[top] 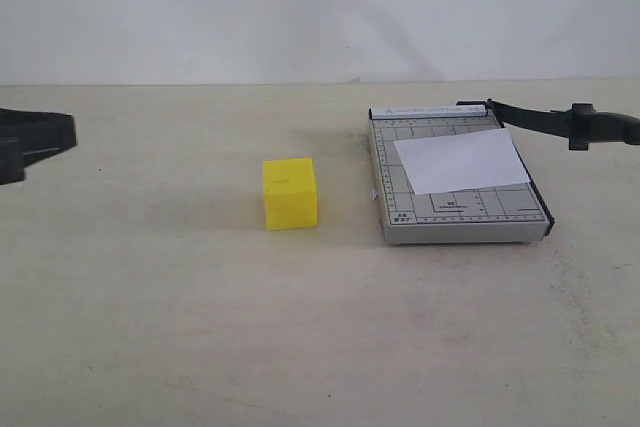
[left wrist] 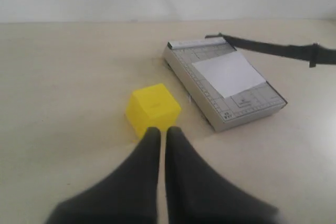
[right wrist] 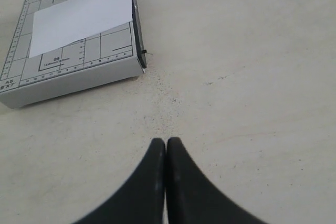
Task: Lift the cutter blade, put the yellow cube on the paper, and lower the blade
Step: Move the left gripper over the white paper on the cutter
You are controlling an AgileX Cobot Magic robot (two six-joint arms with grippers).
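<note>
The yellow cube [top: 290, 192] [left wrist: 153, 108] rests on the table left of the grey gridded trimmer board [top: 400, 222] [left wrist: 226, 119] [right wrist: 68, 85]. The white paper [top: 462, 160] [left wrist: 229, 73] [right wrist: 81, 15] lies on the board. The cutter blade [top: 535, 119] [left wrist: 273, 49] is lifted off the board, reaching out past its right side from the far hinge, and nothing grips it. My left gripper [top: 68, 135] [left wrist: 162, 131] is shut and empty; it hovers short of the cube. My right gripper [right wrist: 166, 142] is shut and empty over bare table near the board's front corner.
The beige tabletop [top: 200, 327] runs back to a white wall [top: 300, 7]. The raised blade's thick handle [top: 600, 127] juts over the table at the right edge of the exterior view.
</note>
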